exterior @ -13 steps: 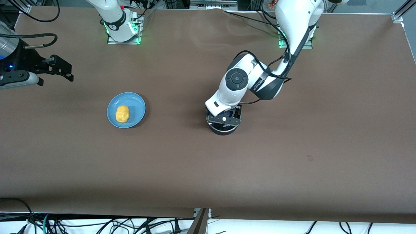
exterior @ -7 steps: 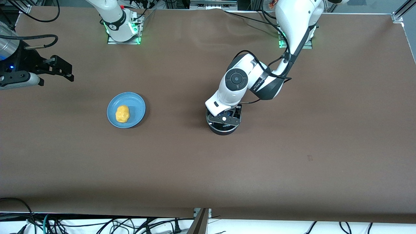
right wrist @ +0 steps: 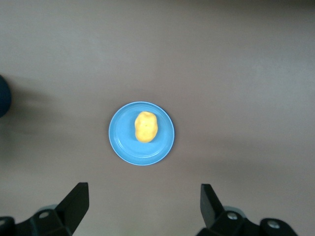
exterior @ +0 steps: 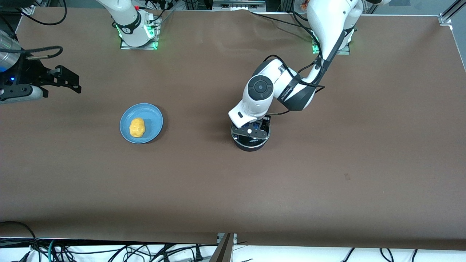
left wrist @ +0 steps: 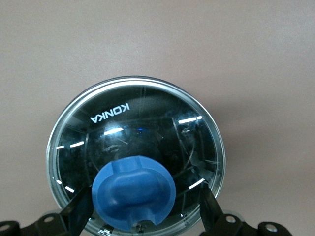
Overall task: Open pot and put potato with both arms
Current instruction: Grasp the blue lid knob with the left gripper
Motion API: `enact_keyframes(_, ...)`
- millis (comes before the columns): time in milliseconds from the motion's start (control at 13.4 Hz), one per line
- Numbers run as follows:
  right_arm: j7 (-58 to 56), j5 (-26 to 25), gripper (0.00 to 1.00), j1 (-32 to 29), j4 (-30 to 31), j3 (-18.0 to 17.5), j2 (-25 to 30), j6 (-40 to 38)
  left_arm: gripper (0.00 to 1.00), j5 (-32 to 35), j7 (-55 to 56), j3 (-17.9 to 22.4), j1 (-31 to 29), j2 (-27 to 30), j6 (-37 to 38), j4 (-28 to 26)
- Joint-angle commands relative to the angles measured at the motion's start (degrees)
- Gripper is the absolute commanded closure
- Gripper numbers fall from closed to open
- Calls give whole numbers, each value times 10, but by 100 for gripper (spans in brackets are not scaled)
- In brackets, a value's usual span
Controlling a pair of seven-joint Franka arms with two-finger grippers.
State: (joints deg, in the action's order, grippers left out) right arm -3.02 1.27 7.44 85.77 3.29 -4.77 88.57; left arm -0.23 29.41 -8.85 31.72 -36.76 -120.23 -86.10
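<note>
The black pot (exterior: 251,146) stands mid-table with its glass lid (left wrist: 147,128) on; its handle is hidden under the left arm. My left gripper (exterior: 250,134) is low over the lid, open, with one finger (left wrist: 78,209) on each side of the blue knob (left wrist: 134,189), not touching it. The yellow potato (exterior: 137,127) lies on a blue plate (exterior: 153,120) toward the right arm's end of the table. My right gripper (exterior: 69,78) hangs high over that end, open and empty. Its wrist view shows the potato (right wrist: 146,127) on the plate (right wrist: 123,142).
The brown table cloth (exterior: 327,174) is bare around the pot and the plate. The arm bases (exterior: 138,36) stand along the table's edge farthest from the front camera. Cables hang below the nearest edge.
The left arm's wrist has shifted slightly toward the right arm's end while its gripper stays over the lid. The right gripper has drifted a little. Pot, plate and potato have not moved.
</note>
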Motion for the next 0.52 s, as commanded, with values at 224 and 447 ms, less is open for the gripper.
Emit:
enact_keyframes(224,-8,-2,0,-2,26,6,9,18,79,13,-1,8,4,-4,12,13)
enact_keyframes(447,-8,-1,0,-3,48,10,10,38,81,12,-1,9,2,12,32,16)
